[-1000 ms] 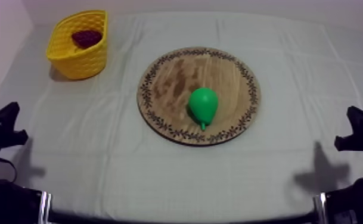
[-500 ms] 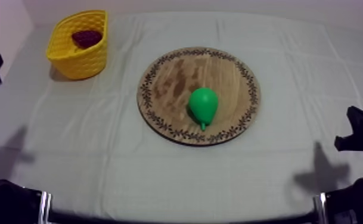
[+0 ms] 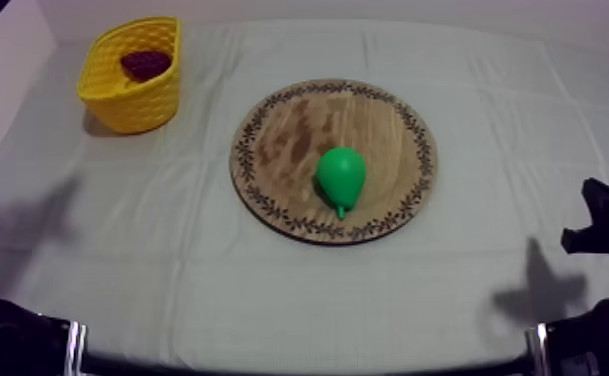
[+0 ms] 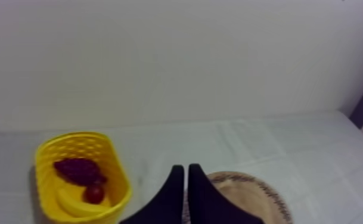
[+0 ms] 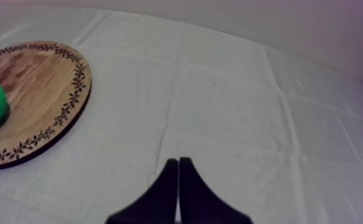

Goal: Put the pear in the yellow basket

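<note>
Left gripper [image 4: 186, 169] and right gripper [image 5: 178, 161] have plain matte black, tapering fingers.

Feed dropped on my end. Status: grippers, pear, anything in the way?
Left gripper shut, aloft facing yellow basket. Right gripper shut, low over grey-white cloth. Green pear lying on round wooden board, ungripped. Nothing seen blocking it.

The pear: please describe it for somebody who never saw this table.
A round wooden board with a patterned rim lies central on the table. The pear lies alone on it. It is the only bright green thing; the other fruit sits in the yellow basket.
</note>
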{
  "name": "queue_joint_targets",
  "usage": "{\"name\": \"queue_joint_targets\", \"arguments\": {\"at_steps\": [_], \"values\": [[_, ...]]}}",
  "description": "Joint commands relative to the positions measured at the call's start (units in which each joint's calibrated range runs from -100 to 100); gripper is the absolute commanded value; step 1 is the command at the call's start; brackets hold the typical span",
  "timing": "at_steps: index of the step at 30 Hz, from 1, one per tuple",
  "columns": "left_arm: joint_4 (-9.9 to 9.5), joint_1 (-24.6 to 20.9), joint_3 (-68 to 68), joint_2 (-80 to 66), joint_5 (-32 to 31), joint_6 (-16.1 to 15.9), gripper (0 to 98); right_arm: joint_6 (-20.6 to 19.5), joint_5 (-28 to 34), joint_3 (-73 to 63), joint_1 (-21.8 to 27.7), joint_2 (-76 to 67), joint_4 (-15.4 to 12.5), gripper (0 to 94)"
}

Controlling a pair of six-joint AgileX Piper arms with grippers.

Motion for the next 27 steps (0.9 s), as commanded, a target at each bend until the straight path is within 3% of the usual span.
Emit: {"name": "queue_joint_targets", "arguments": {"at_steps": [1, 12, 16, 27], "values": [[-1.77, 3.74, -2.85, 4.52, 0.73, 4.55, 0.0, 0.01, 0.05, 0.05, 0.0, 0.01, 0.01, 0.5], [-3.12, 11.34, -14.69, 20.91, 12.13, 8.05, 0.0, 0.02, 0.05, 0.05, 0.0, 0.01, 0.01, 0.5], [-3.48, 13.41, -17.87, 26.96, 14.19, 9.43, 0.0, 0.02, 0.05, 0.05, 0.0, 0.01, 0.01, 0.5], [-2.22, 17.28, -27.11, 44.85, 16.62, 12.23, 0.0, 0.01, 0.05, 0.05, 0.0, 0.01, 0.01, 0.5]]}}
